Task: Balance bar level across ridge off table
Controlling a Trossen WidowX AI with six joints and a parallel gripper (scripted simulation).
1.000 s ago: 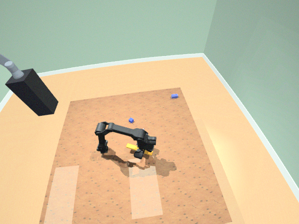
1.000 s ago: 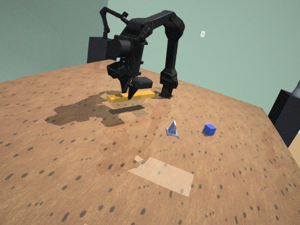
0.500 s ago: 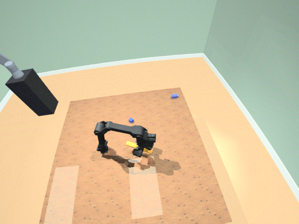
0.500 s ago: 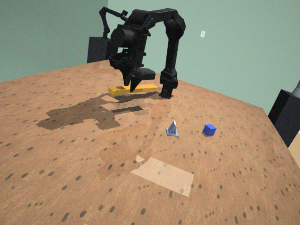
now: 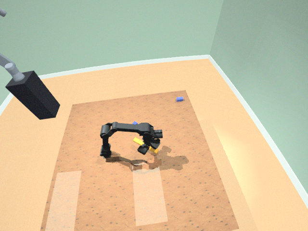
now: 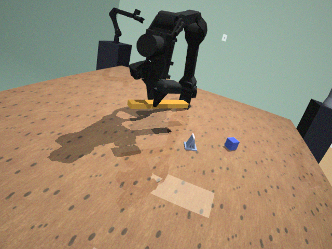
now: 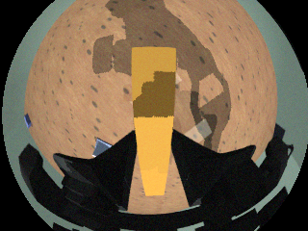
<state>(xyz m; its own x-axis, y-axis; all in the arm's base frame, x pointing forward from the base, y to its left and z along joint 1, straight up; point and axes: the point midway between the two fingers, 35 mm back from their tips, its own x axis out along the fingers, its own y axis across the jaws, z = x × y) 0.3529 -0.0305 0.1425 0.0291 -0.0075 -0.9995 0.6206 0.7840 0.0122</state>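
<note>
And there's the yellow bar, up off the tabletop, its shadow lying apart beneath it in the exterior view! The black gripper has it pinched between its two fingers, both ends sticking out well past them. Out to the near right in that exterior view stands the little grey-blue ridge, narrow-topped, nothing resting on it, and just right of it sits a blue cube. The black arm arches over from behind.

So the carry looks to be the job now, and here's the danger: that crest is thin. Set the bar down off its middle and the heavier side dips to the table. Come in too low and the bar could knock the ridge over, or clip the cube on the way. Line it up along the crest instead of across, and it may roll off. And the release! Fingers parting unevenly, or dragging on the bar, could tip a good balance.
</note>
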